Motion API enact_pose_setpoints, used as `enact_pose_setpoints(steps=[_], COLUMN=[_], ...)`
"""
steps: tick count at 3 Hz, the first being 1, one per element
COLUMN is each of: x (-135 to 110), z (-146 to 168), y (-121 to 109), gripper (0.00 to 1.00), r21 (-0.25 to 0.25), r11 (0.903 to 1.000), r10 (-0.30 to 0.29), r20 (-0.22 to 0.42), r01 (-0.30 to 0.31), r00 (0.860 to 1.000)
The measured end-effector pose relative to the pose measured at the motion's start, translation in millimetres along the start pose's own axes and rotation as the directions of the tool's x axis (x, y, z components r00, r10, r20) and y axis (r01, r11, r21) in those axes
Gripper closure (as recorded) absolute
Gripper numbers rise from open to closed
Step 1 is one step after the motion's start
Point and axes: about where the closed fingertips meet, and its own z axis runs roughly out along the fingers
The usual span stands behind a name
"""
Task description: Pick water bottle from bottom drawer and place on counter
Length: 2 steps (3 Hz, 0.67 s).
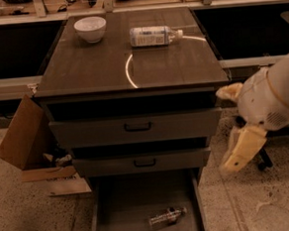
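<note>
The water bottle (pixel 166 218) is small, clear and ribbed. It lies on its side on the floor of the open bottom drawer (pixel 119 213), toward the front right. The counter (pixel 96 66) is the dark brown wood-grain top of the grey cabinet. My gripper (pixel 239 153), cream-coloured on a white arm (pixel 274 96), hangs to the right of the cabinet at the height of the two shut drawers. It is above and to the right of the bottle, well apart from it.
A white bowl (pixel 90 28) and a bigger clear bottle with a white label (pixel 154 36) sit at the back of the counter. An open cardboard box (pixel 29 140) stands on the floor left of the cabinet. A black stand base (pixel 264 160) is behind the arm.
</note>
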Motion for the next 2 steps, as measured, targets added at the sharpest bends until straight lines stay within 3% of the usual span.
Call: enact_pose_setpoints(steps=[1,2], x=[-7,-20], z=[58,59], y=[36,42], gripper=[0.0,0.0], r21=[-0.105,-0.126], r11=[0.9937,0.9907], r10=[0.054,0.076], r20=[0.164,0.21], r01=[-0.037,-0.05], r00=[0.985,0.975])
